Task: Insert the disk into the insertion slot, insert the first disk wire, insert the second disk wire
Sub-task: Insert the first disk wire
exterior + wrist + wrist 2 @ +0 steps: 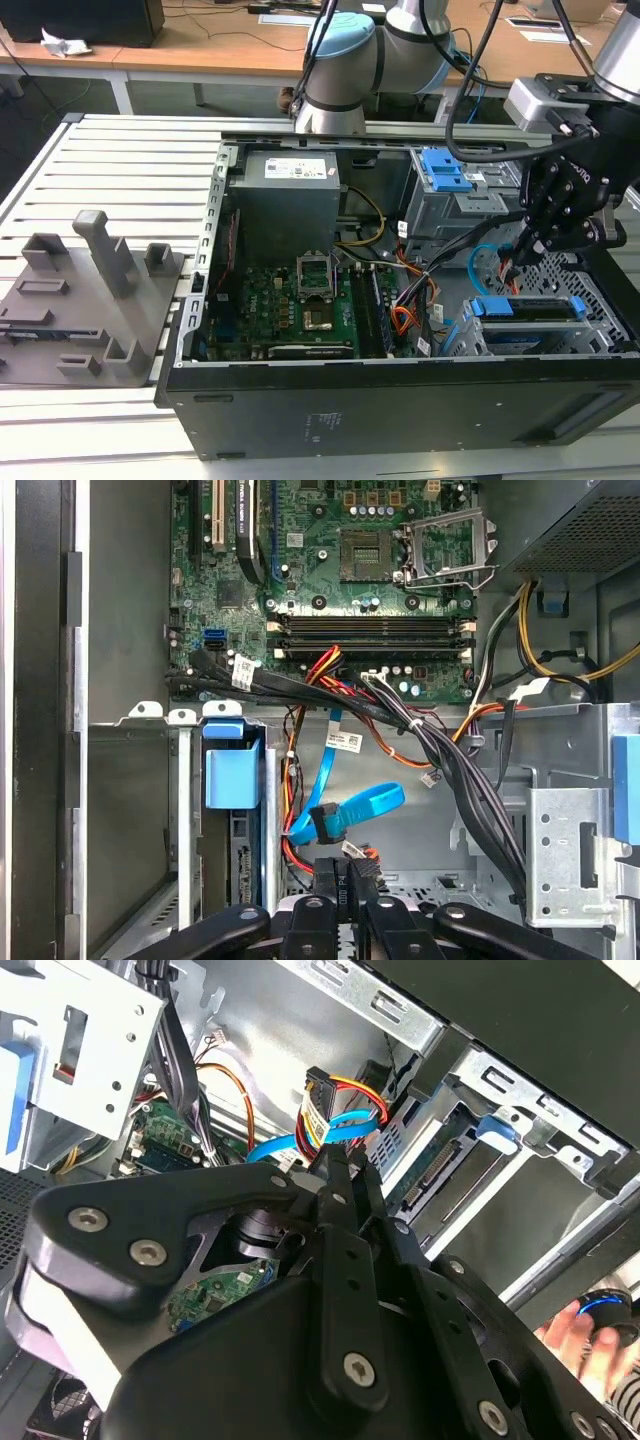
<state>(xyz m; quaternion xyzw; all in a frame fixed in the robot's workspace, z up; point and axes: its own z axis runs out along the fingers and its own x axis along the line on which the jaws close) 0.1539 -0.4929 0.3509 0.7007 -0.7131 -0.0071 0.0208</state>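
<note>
Slatted metal bench [110, 160] carries open computer case [400, 400] on its side.

Exterior view: gripper [524, 255] hangs inside case at exterior view's right, just beyond insertion slot [462, 335]. Disk [525, 308] already sits in slot, blue carrier uppermost.

Second wrist view: fingers [340, 1240] drawn nearly together, hold on anything not discernible. Second disk wire [345, 1125] loops just past tips, seemingly within reach.

First wrist view: disk's connector edge faces gripper, probably so wires plug straight in.

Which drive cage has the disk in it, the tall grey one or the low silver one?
The low silver perforated cage by the gripper: the blue-framed disk sits inside. The tall grey cage carries blue latches on top.
</note>
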